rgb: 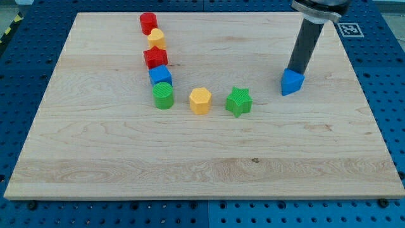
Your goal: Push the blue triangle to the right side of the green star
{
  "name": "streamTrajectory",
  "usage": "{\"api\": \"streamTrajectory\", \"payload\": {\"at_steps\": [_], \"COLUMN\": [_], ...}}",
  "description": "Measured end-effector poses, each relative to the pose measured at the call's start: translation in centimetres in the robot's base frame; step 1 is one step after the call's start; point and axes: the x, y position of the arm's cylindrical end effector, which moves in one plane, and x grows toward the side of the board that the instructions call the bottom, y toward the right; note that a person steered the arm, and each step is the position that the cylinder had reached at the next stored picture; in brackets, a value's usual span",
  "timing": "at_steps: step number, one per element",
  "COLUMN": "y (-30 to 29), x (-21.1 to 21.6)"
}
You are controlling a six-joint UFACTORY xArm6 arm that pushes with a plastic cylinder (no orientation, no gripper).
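The blue triangle [292, 82] lies on the tabletop [209, 158], to the view's right of the green star [239, 101] and well apart from it. My tip [297, 70], a plain rod holding nothing, touches the triangle's upper edge. The triangle looks wedge-shaped, bright blue.

Triangle [292, 82] right of star [238, 101]
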Motion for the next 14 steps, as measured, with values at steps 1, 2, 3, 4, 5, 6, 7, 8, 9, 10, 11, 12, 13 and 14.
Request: {"api": "streamTrajectory", "payload": {"at_steps": [1, 2, 3, 4, 5, 6, 7, 8, 9, 10, 11, 12, 13, 14], "y": [0.0, 0.0, 0.0, 0.0, 0.0, -0.2, -0.7, -2.0, -3.4, -3.7, -3.7, -3.8, -3.7, -2.7], "x": [0.8, 2.1, 3.7, 4.4, 4.4, 4.4, 4.4, 4.4, 4.4, 4.4, 4.4, 4.4, 4.3, 4.2]}}
